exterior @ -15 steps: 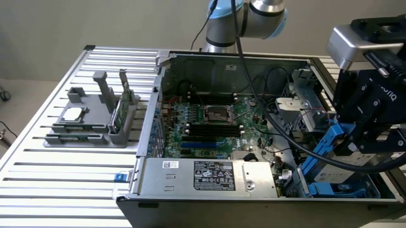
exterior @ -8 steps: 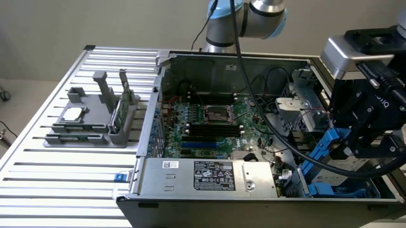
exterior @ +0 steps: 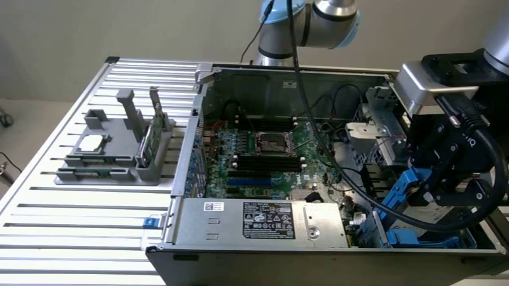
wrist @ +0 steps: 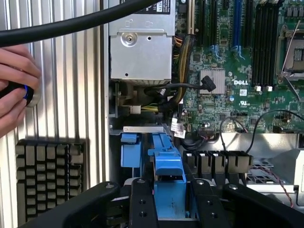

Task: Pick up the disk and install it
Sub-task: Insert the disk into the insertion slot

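The disk (wrist: 168, 173) shows its blue plastic carrier edge-on between my two black fingers (wrist: 140, 204), which are closed against its sides. My gripper (wrist: 171, 209) holds it upright over the drive bay at the corner of the open computer case. From the exterior view, the gripper (exterior: 445, 185) hangs over the case's right end, with the disk's blue carrier (exterior: 404, 192) pointing down toward the bay (exterior: 421, 241), which has blue plastic in it.
The motherboard (exterior: 263, 152) and silver power supply (exterior: 263, 219) fill the open case. Black cables (exterior: 358, 190) run near the bay. A grey fixture (exterior: 119, 149) with a chip and a green card sits on the slatted table. A person's hand (wrist: 14, 90) and a keyboard (wrist: 47, 175) lie beside the case.
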